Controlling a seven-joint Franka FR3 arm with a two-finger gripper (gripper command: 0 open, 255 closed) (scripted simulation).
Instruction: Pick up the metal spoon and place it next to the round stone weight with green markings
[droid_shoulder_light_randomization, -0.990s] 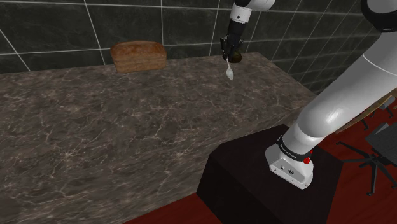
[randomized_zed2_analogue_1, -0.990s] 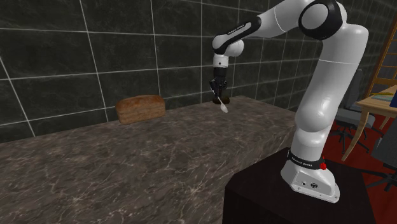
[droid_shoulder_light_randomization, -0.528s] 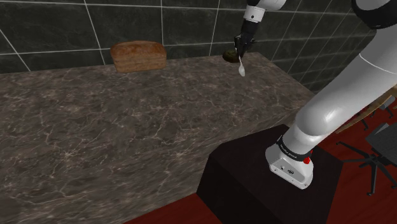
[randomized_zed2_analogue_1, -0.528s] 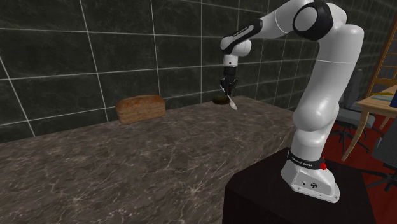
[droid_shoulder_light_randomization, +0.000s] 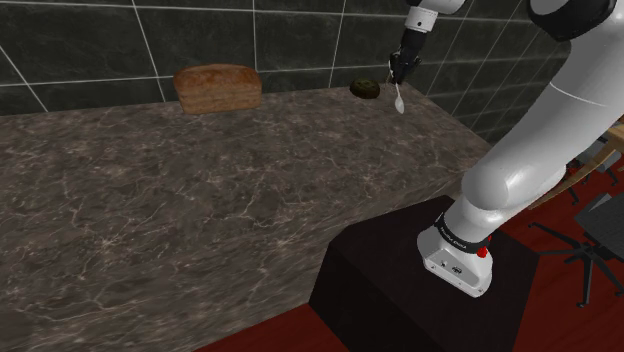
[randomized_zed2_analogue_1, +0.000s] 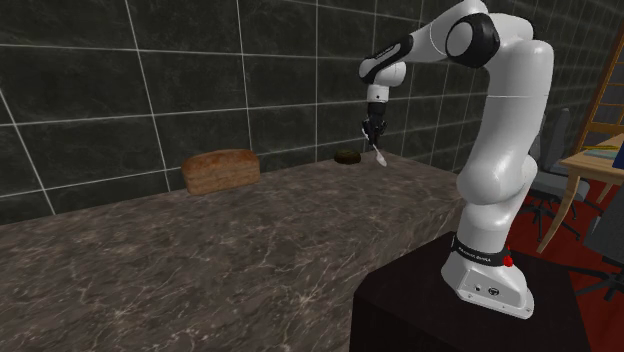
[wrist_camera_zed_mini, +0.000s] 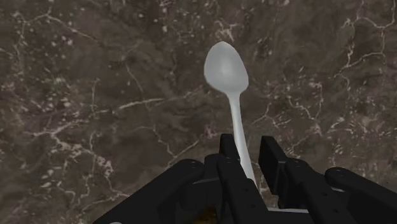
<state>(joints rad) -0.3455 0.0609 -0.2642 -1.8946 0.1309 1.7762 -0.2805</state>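
Wrist view: the end effector (wrist_camera_zed_mini: 249, 151) is narrowed onto the handle of the metal spoon (wrist_camera_zed_mini: 228, 70), clasping it between both fingers. The bowl points out ahead over bare marbled tabletop (wrist_camera_zed_mini: 83, 95).
Change: over the last second the arm has carried the spoon from in front of the round stone weight (droid_shoulder_light_randomization: 364, 88) across to its other side, toward the shoulder view's right. The dark greenish weight, partly hidden before, now shows whole.
Spoon now: in the air, bowl down, just beside the weight. It seems a little above the surface, though the height is hard to judge from these angles.
Meaning for the task: pickup is done. What is left is probably lowering and letting go about here.
Surroundings: a bread loaf (droid_shoulder_light_randomization: 218, 89) sits against the tiled wall (droid_shoulder_light_randomization: 90, 45), well apart from the weight.
In the way: nothing lies under the spoon. The tabletop's edge is near on the shoulder view's right, so a release too far that way could slip off.
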